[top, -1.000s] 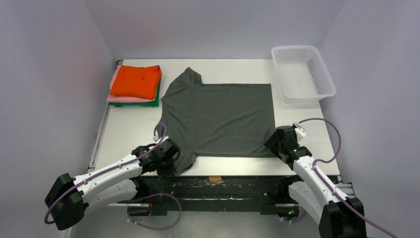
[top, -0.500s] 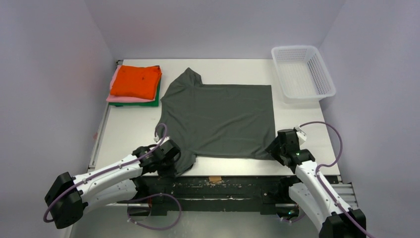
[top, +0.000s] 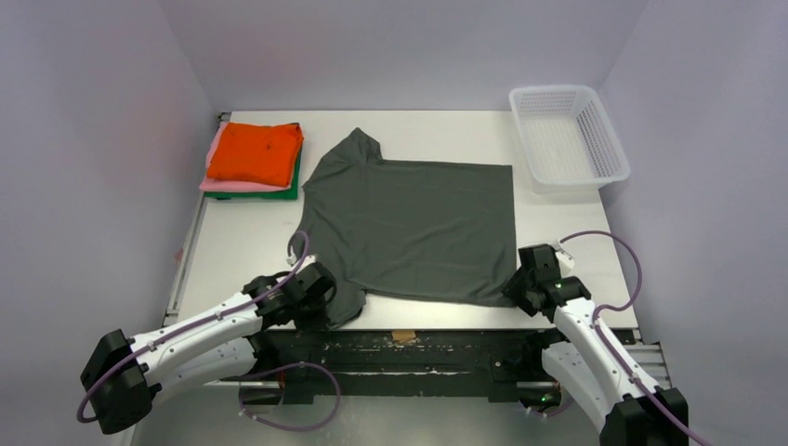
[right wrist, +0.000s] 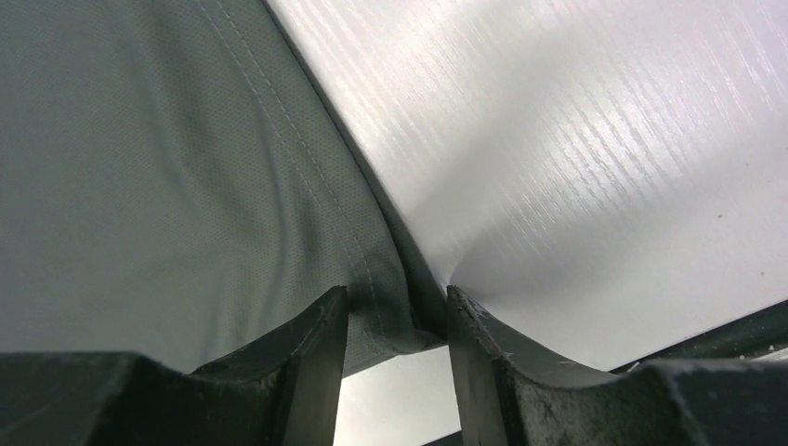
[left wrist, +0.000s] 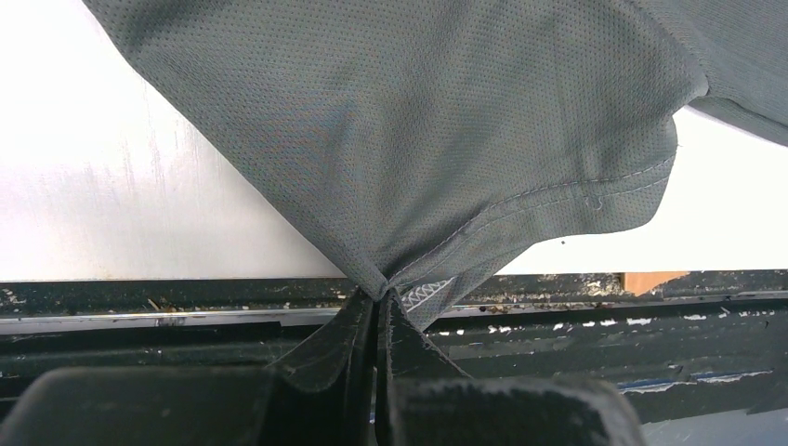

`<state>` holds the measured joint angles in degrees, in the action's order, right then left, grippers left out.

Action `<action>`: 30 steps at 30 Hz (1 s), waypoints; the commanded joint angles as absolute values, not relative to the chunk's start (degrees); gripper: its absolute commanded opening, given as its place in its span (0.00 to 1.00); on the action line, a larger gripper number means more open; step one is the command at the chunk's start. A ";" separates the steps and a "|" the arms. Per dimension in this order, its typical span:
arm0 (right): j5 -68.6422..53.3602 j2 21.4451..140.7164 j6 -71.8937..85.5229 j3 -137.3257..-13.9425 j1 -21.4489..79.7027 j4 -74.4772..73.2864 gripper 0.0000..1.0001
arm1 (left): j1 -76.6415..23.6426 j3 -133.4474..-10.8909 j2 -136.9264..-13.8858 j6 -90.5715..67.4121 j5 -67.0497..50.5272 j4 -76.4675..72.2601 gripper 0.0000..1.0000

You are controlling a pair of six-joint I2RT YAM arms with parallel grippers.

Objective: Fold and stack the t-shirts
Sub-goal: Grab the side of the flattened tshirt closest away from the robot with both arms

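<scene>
My left gripper [left wrist: 376, 299] is pinched tight on the sleeve hem of the dark grey t-shirt [top: 413, 228]. My right gripper [right wrist: 398, 311] is closing on its near right hem corner. The shirt lies spread across the table [top: 246, 242], with the folded t-shirts [top: 256, 153] stacked at far left.

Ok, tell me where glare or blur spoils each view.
Top external: evenly lit and sharp. Left wrist: the table is blown out white, while the grey shirt weave is crisp. Right wrist: streaky glare on the table.
</scene>
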<state>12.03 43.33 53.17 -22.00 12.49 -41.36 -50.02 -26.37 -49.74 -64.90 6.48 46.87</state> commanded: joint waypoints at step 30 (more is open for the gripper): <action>21.72 52.33 56.31 -27.79 22.27 -44.52 0.00 | -50.32 -31.46 -46.15 -59.61 8.68 43.44 0.00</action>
